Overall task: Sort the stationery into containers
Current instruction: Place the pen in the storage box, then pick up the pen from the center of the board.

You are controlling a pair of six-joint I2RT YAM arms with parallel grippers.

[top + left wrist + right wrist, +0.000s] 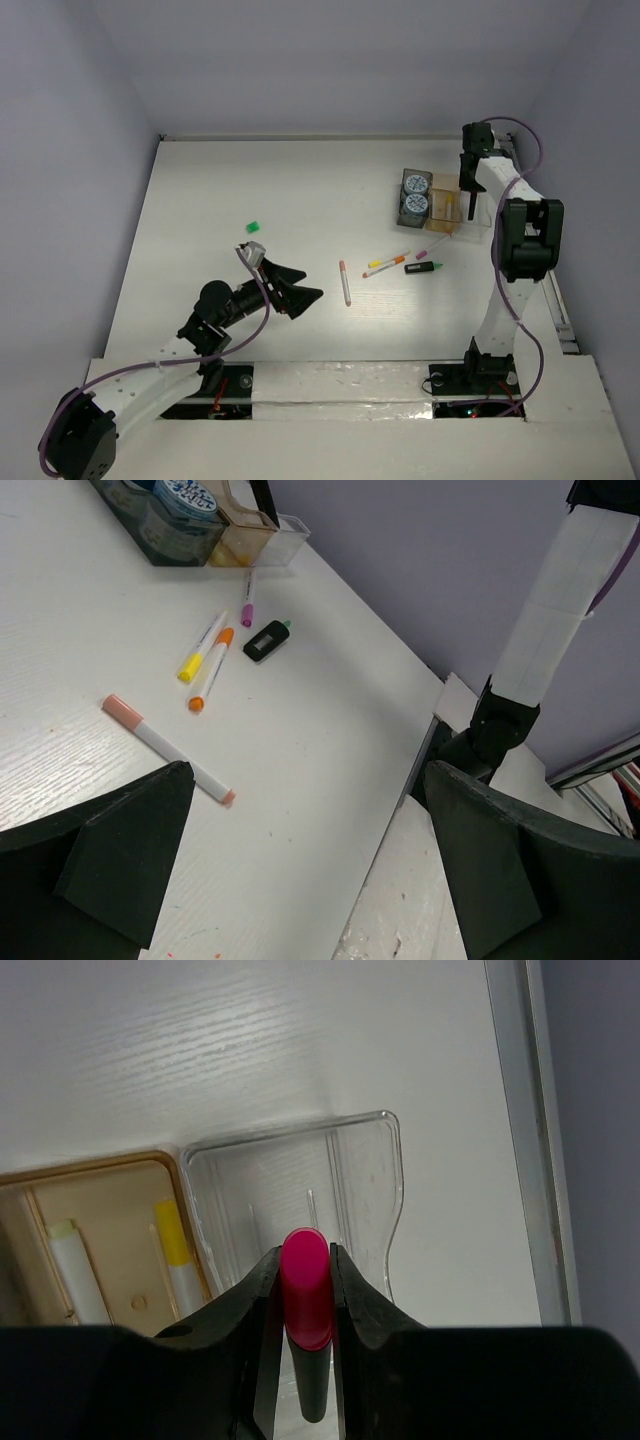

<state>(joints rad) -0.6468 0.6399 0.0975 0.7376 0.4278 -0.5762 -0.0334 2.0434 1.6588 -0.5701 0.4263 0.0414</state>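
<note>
The right end effector clamps a pink highlighter over the clear tray by the counter's far right edge. The left end effector gapes wide, empty, near the front edge.

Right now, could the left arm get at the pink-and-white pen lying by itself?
Probably yes. The left gripper is open and pointing toward the pink-and-white pen, which lies flat on the table just ahead of it, with nothing between them.

No text can be read anywhere. The blue-white rolls, upper left of the left wrist view, carry print, but it's too blurred to make out.
</note>
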